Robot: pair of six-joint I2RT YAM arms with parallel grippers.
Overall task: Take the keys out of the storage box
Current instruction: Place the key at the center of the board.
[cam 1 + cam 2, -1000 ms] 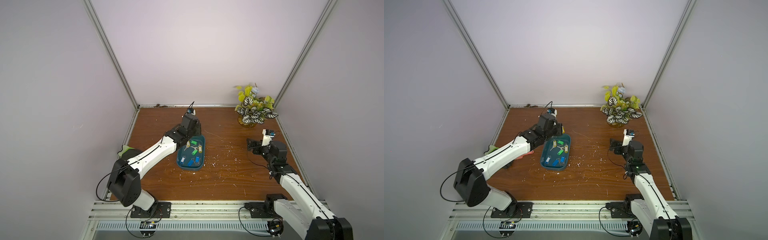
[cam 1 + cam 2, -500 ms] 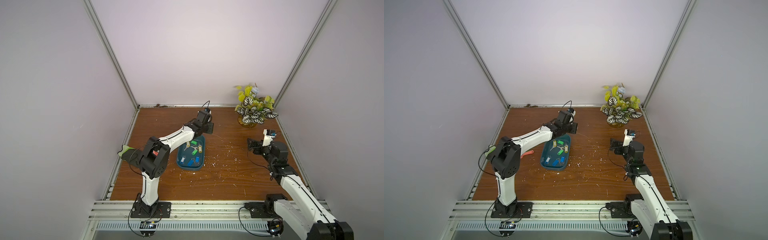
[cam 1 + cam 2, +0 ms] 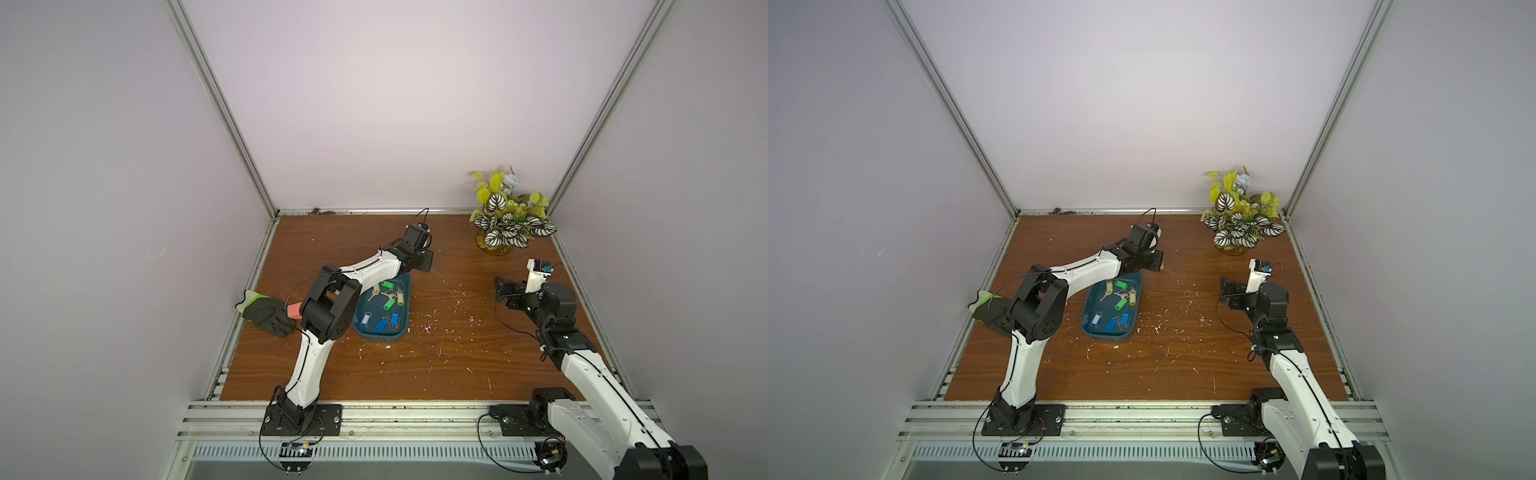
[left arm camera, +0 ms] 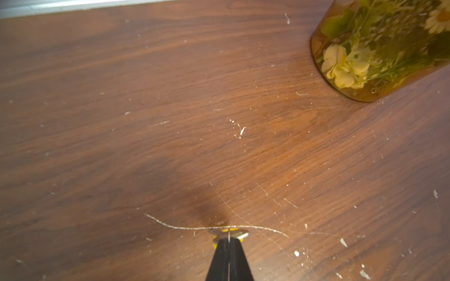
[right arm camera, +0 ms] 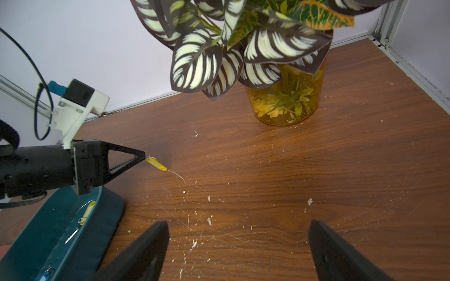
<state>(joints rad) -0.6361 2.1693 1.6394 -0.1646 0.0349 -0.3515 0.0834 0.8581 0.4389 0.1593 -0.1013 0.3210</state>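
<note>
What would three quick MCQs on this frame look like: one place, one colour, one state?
1. Where is the left gripper?
A) past the end of the storage box, over bare table
B) inside the box
C) against the plant pot

2. What colour is the tag on the key it holds?
A) blue
B) yellow
C) green

3. What state is the right gripper in?
A) shut on a key
B) shut, empty
C) open, empty

Answers:
1 A: in the right wrist view its tip sits beyond the box rim, above wood.
2 B: a yellow tag hangs from the shut jaws.
3 C: its fingers stand wide apart with only table between them.
</note>
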